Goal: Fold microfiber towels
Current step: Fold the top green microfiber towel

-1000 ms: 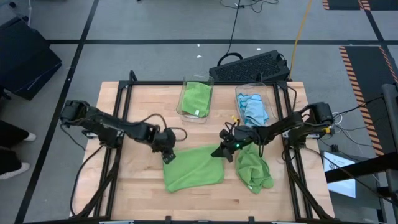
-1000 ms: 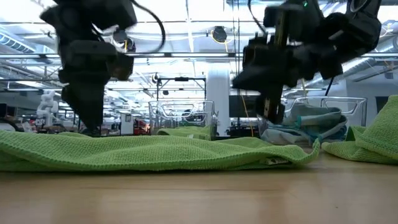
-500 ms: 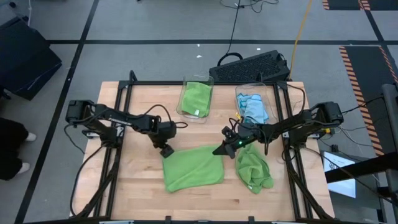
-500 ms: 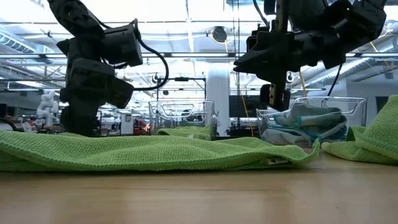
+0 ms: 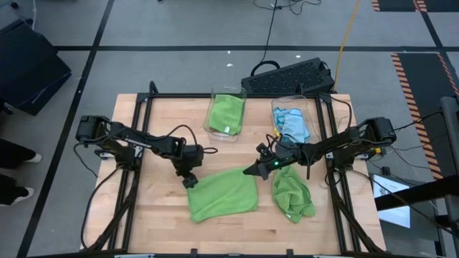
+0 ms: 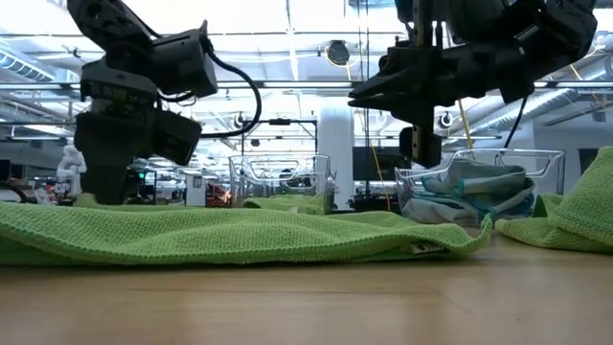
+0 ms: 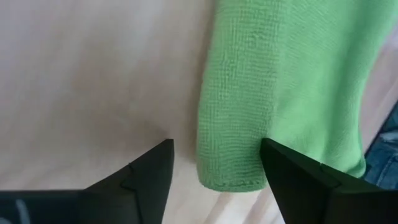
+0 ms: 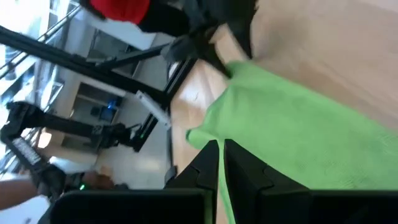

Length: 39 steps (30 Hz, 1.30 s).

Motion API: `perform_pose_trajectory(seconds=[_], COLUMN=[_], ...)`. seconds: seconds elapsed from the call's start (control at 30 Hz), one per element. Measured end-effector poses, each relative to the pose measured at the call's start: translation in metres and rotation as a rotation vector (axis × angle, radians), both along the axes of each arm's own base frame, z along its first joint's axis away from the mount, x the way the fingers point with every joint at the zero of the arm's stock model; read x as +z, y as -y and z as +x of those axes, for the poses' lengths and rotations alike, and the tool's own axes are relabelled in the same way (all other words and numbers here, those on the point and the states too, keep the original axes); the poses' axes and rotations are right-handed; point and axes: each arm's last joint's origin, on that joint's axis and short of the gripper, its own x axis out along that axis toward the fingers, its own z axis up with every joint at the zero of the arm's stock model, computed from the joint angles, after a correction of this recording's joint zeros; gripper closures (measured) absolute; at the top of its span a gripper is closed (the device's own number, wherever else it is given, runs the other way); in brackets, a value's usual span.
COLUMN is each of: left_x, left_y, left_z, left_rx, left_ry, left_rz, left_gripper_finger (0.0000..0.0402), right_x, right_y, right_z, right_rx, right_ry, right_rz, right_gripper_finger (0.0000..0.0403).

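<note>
1. The flat green towel (image 5: 224, 193) lies at the table's near middle; the left gripper (image 5: 188, 179), fingers spread, hovers at its far-left corner, the right gripper (image 5: 252, 172), pressed together, at its far-right corner.
2. A crumpled green towel (image 5: 292, 193) lies just right.
3. The wooden table (image 5: 158, 122) carries two clear bins (image 5: 226, 115) at its far side.
4. The flat towel's long axis runs left-right.

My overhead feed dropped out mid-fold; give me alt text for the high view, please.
A green towel lies spread mid-table, left gripper open at its corner, right gripper shut at the opposite corner. Another green towel sits crumpled to the right; two bins at the far edge hold green and blue towels.
</note>
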Motion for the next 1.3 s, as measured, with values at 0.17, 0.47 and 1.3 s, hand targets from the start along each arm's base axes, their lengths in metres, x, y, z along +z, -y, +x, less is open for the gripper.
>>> perform_pose_trajectory(seconds=[0.17, 0.47, 1.3], left_x=[-0.008, -0.015, -0.016], left_y=[0.013, 0.022, 0.022], left_z=[-0.006, -0.012, -0.012], left_rx=[-0.029, -0.120, -0.167], left_ry=[0.010, 0.045, 0.076], left_rz=[-0.016, 0.079, 0.130], left_gripper_finger=[0.0199, 0.0340, 0.0394], right_x=[0.006, 0.020, -0.036], right_y=[0.000, 0.008, 0.059], right_z=[0.006, 0.023, 0.026], right_rx=[-0.043, -0.004, 0.387], right_ry=[-0.006, -0.133, -0.223], right_rz=[0.009, -0.187, -0.568], right_gripper_finger=[0.0385, 0.0377, 0.0182])
